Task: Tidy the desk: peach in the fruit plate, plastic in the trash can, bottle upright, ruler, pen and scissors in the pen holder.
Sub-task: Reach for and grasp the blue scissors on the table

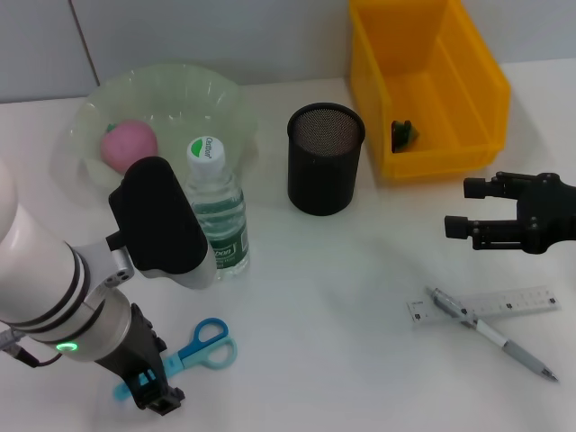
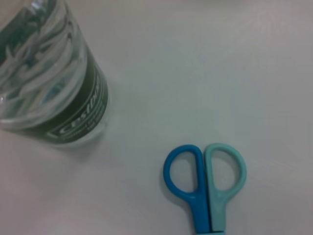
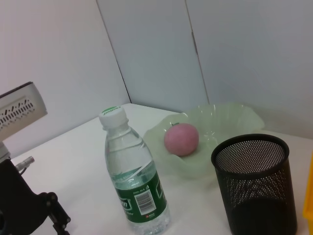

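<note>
So the left gripper (image 1: 153, 389) is down low at the near left corner of the desk, right over the blade end of the blue scissors (image 1: 184, 355), and its fingers are partly open. Looks to me like the scissors are the step in hand. If I were doing it, I'd grab across the closed blades close to the handles, so the pair doesn't swing once lifted, then carry it high past the water bottle (image 1: 216, 207), which stands upright just beside the arm and would tip easily. Drop it blades-down into the black mesh pen holder (image 1: 326, 157). The right gripper (image 1: 477, 220) hangs off to the right with its fingers set fairly wide and nothing in them, above the clear ruler (image 1: 486, 306) and the pen (image 1: 490, 333) lying across it. The peach (image 1: 129, 144) already sits in the green fruit plate (image 1: 211, 94), and something dark green lies in the yellow bin (image 1: 468, 81). The left wrist view gives the two handle loops up close, one blue and one teal, closed together, which the head view also shows. The right wrist view shows the holder looks empty inside, hard to judge from above.
</note>
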